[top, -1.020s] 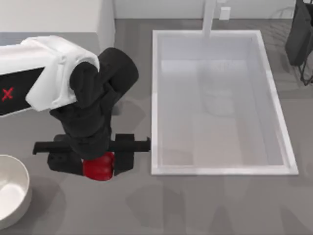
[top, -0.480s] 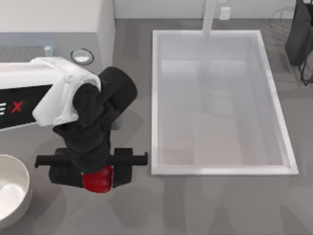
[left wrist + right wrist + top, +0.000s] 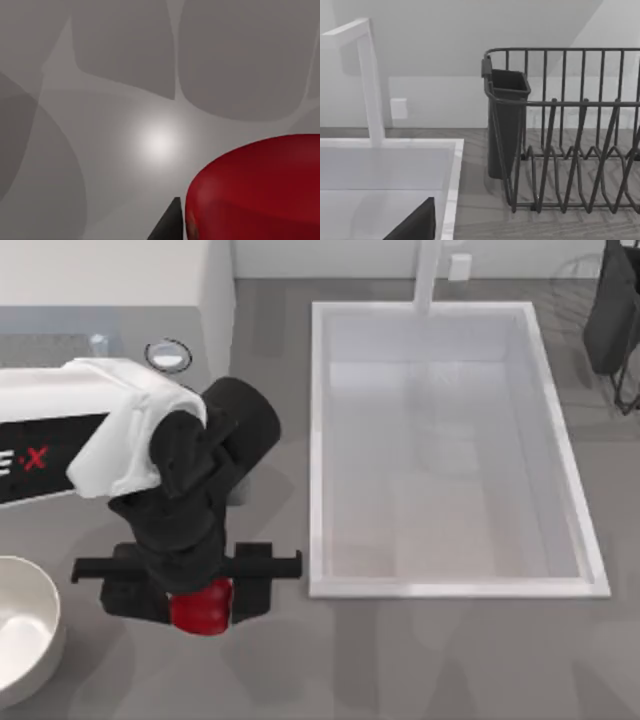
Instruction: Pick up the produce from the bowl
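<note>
The produce (image 3: 202,606), small, glossy and red, is out of the bowl and sits between the black fingers of my left gripper (image 3: 196,602), which is shut on it above the grey counter. The cream bowl (image 3: 22,612) lies at the lower left edge of the top view, to the left of the gripper, and its inside looks plain. In the left wrist view the produce (image 3: 260,190) is large and close, beside a dark fingertip (image 3: 169,224), with grey counter beneath. A dark part of my right gripper (image 3: 416,225) shows at the edge of the right wrist view.
A large white rectangular sink (image 3: 318,440) with a faucet (image 3: 430,275) lies just right of the left gripper. A dark wire dish rack (image 3: 570,135) with a utensil cup (image 3: 505,120) stands at the far right. A small round cap (image 3: 168,355) sits behind the left arm.
The left arm has shifted slightly toward the front of the table with the produce held, uncovering the round cap behind it. In the last half second almost nothing moved.
</note>
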